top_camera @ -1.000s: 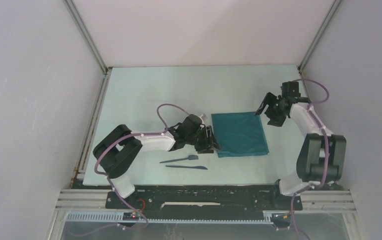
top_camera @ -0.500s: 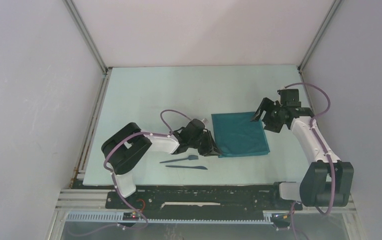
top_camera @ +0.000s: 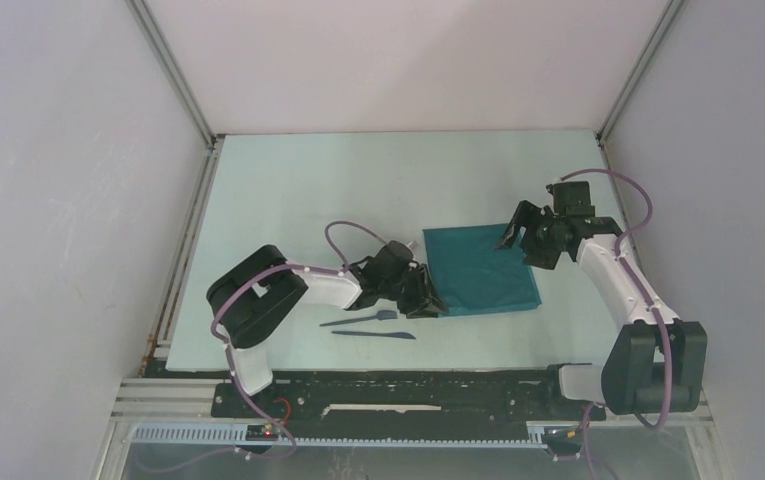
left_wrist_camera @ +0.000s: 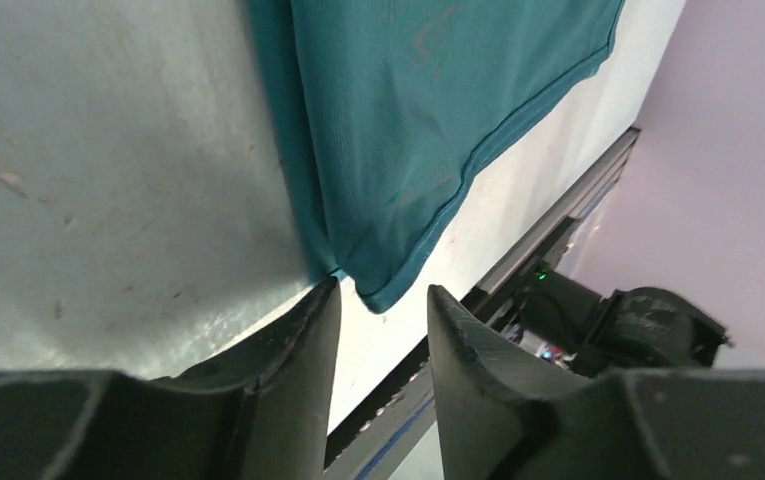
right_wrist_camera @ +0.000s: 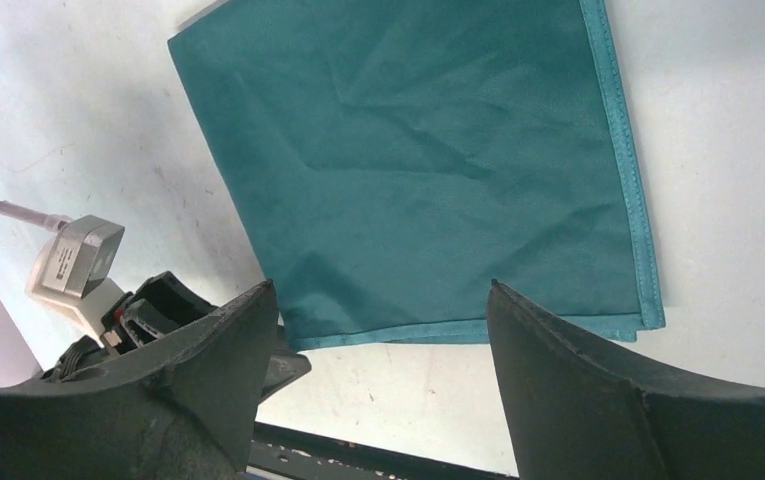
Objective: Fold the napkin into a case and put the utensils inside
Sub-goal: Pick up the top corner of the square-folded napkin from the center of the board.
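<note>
The teal napkin (top_camera: 478, 268) lies flat as a roughly square layered cloth, not a narrow case. My left gripper (top_camera: 426, 298) is low at its near left corner. In the left wrist view its jaws (left_wrist_camera: 383, 295) stand a little apart, and the napkin (left_wrist_camera: 398, 120) corner sits just at the tips, unclamped. My right gripper (top_camera: 518, 240) hovers wide open over the far right corner. In the right wrist view that gripper (right_wrist_camera: 380, 290) frames the napkin (right_wrist_camera: 428, 170) with nothing held. The utensils, a dark fork (top_camera: 360, 319) and knife (top_camera: 373, 335), lie near the left arm.
The pale table (top_camera: 298, 190) is walled at the back and both sides. A black rail (top_camera: 408, 395) with the arm bases runs along the near edge. The left arm's wrist (right_wrist_camera: 108, 300) shows at the lower left of the right wrist view.
The right arm has shifted a little toward the front, its open gripper still over the napkin's far right corner. The left gripper edged toward the near left corner, its jaws narrowing, then parting slightly.
</note>
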### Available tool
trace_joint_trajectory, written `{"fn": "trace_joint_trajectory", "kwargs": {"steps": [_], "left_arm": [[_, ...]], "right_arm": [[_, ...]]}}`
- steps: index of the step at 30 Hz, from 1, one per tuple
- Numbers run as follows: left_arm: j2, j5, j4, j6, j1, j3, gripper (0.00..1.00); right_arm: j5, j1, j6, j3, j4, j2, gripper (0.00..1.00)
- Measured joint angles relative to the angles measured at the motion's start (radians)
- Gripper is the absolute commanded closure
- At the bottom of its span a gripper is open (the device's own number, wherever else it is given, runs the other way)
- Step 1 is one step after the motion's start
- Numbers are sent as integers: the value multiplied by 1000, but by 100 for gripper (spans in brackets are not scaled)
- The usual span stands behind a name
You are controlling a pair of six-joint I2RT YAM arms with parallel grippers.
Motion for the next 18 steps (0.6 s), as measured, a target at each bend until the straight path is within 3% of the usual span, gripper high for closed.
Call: {"fn": "trace_joint_trajectory", "kwargs": {"steps": [4, 10, 18], "left_arm": [[-53, -1, -80, 64, 0, 2, 49], [-149, 29, -156, 152, 0, 76, 75], [-50, 48, -140, 185, 5, 195, 86]], "right_arm": [[3, 4, 1, 0, -10, -2, 14], [1, -56, 18, -55, -10, -57, 9], [-88, -314, 31, -200, 11, -80, 25]]}}
